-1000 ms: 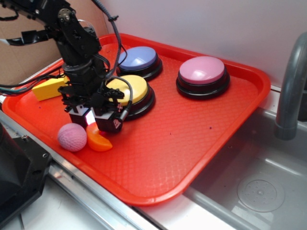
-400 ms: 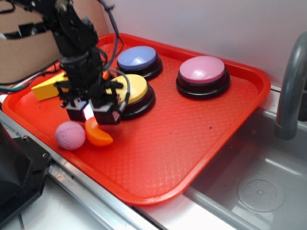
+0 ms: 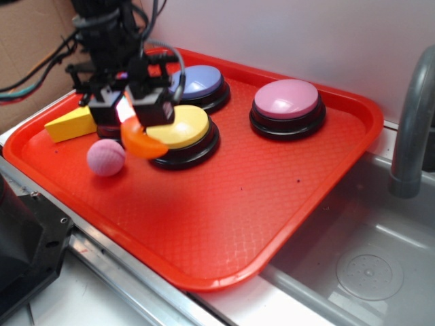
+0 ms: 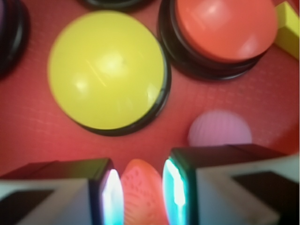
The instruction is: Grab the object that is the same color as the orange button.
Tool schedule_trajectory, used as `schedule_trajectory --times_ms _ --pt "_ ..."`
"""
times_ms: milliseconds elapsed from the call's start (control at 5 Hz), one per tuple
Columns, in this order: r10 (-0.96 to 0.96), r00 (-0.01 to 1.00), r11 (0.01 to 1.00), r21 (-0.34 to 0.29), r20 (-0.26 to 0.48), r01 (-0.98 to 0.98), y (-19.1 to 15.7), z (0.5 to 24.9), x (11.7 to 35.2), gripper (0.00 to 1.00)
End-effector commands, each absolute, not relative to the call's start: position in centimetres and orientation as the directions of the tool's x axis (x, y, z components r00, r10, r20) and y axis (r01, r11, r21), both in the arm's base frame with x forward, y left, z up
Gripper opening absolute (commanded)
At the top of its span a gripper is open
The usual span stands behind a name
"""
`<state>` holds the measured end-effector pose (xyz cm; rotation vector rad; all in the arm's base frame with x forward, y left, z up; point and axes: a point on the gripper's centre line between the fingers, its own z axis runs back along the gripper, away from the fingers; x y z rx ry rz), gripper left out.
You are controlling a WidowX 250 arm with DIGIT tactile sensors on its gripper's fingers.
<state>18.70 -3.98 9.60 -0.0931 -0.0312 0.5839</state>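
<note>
Tool (image 3: 129, 112) around one orange crescent (image 3: 141, 143), four buttons

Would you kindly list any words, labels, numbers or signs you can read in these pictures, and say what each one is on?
None can be read.
Claw: a small pale mark on its black finger block, too small and blurred to read.
Buttons, yellow, orange, blue and pink: plain tops, no lettering.
Tray, ball, yellow block, orange crescent: no text visible.
</note>
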Motion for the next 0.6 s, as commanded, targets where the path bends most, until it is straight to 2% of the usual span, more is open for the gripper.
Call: schedule_trajectory --times_ms 0,200,400 --pt "0.517 0.856 0.849 -0.137 0.011 -0.511 -6.3 16.7 20.1 0.00" --pt "0.513 0.856 0.855 -0.121 0.057 -0.504 -6.2 17.9 20.0 0.00" --pt "0.503 0.863 0.863 -0.084 0.048 -0.498 -5.7 17.6 20.2 0.00"
